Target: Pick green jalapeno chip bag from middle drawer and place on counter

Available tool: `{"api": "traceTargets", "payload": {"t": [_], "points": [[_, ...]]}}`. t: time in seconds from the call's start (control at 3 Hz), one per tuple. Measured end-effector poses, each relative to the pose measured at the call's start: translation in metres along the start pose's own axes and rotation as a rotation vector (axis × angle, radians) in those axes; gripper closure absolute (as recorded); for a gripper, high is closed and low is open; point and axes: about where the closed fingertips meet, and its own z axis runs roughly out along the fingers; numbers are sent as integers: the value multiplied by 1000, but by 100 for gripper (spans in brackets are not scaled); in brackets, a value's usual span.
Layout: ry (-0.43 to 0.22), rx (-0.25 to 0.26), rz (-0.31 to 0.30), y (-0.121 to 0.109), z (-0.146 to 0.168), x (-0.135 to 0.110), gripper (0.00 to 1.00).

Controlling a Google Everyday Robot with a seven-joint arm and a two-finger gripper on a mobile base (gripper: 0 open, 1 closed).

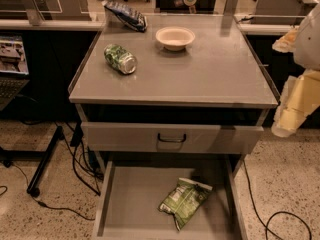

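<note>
The green jalapeno chip bag [185, 202] lies flat in the open middle drawer [125, 204], right of its centre, label up. The counter [215, 74] is the grey top of the cabinet above. My gripper [284, 121] hangs at the right edge of the view, beside the cabinet's right side and higher than the counter top. It is well above and to the right of the bag and holds nothing that I can see.
On the counter lie a green drink can [120, 59] on its side, a cream bowl [175, 37] and a dark blue chip bag [125, 15]. A shut drawer front with a loop handle [171, 138] sits above the open drawer. Cables run over the floor [280, 219].
</note>
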Motion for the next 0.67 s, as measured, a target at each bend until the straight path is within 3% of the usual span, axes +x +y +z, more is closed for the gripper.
{"api": "traceTargets", "payload": {"t": [0.67], "points": [[-86, 59, 162, 12, 21, 19, 0]]}}
